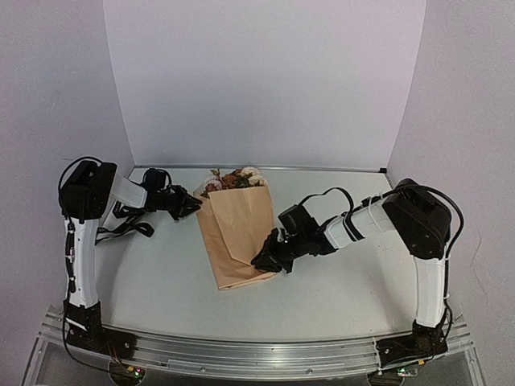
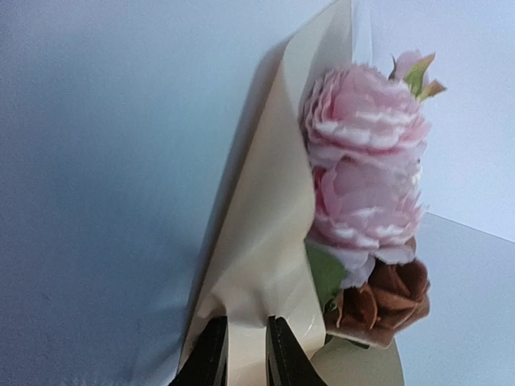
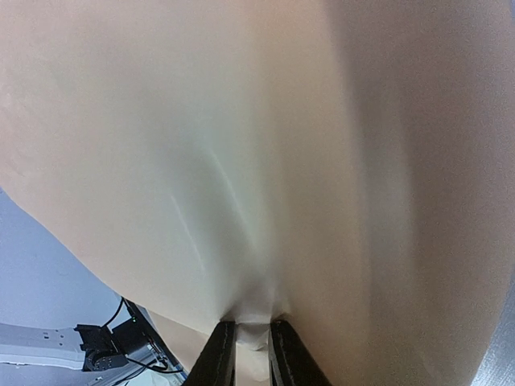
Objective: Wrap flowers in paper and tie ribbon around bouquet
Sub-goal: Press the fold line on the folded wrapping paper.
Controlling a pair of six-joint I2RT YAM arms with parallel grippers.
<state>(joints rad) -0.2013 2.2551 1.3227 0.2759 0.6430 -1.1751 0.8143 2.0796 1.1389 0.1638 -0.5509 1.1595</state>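
Observation:
The tan paper (image 1: 237, 233) lies folded over the flowers (image 1: 233, 178) in the middle of the table, with cream, pink and brown blooms poking out at its far end. My left gripper (image 1: 193, 206) is shut on the paper's upper left edge, beside the blooms. In the left wrist view the paper (image 2: 257, 241) is pinched in that gripper (image 2: 247, 354), next to the pink and brown flowers (image 2: 366, 177). My right gripper (image 1: 262, 260) is shut on the paper's lower right edge. The right wrist view shows the sheet (image 3: 241, 161) puckered where the gripper (image 3: 251, 354) holds it. The ribbon lies on the table left of the paper.
White backdrop walls (image 1: 265, 80) close off the back and both sides of the table (image 1: 338, 297). An aluminium rail (image 1: 257, 354) runs along the near edge, between the arm bases. Black cables (image 1: 129, 228) loop beside the left arm.

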